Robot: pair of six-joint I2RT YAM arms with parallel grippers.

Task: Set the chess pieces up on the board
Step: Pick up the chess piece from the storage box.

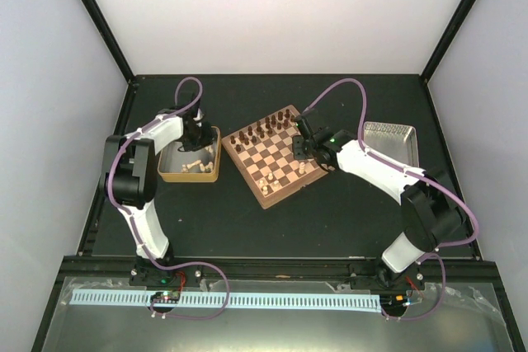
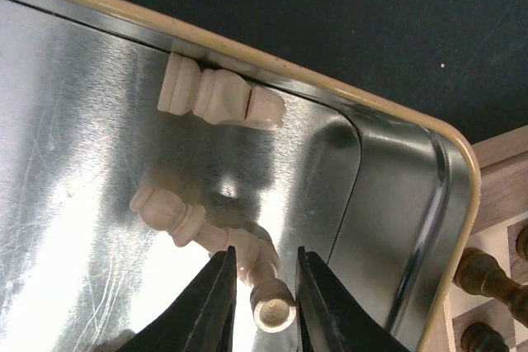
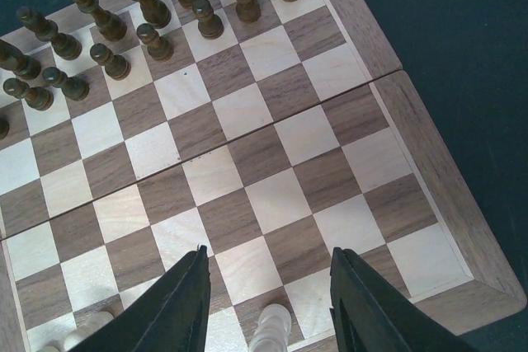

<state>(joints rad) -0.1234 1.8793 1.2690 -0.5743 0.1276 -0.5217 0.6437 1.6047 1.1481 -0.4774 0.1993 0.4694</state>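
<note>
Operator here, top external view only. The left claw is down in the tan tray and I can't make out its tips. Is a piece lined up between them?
Observer: Yes. The left wrist view shows the left claw straddling the round base of a small pale cream turned wooden chess piece lying in the tan rectangular tray, which has a shiny metal floor. I cannot tell whether it pinches.
Operator: And the right claw over the board, is it carrying anything?
Observer: No. The right wrist view shows the right claw open above the square checkered wooden board. An upright pale cream piece stands between its fingers, touching neither.
</note>
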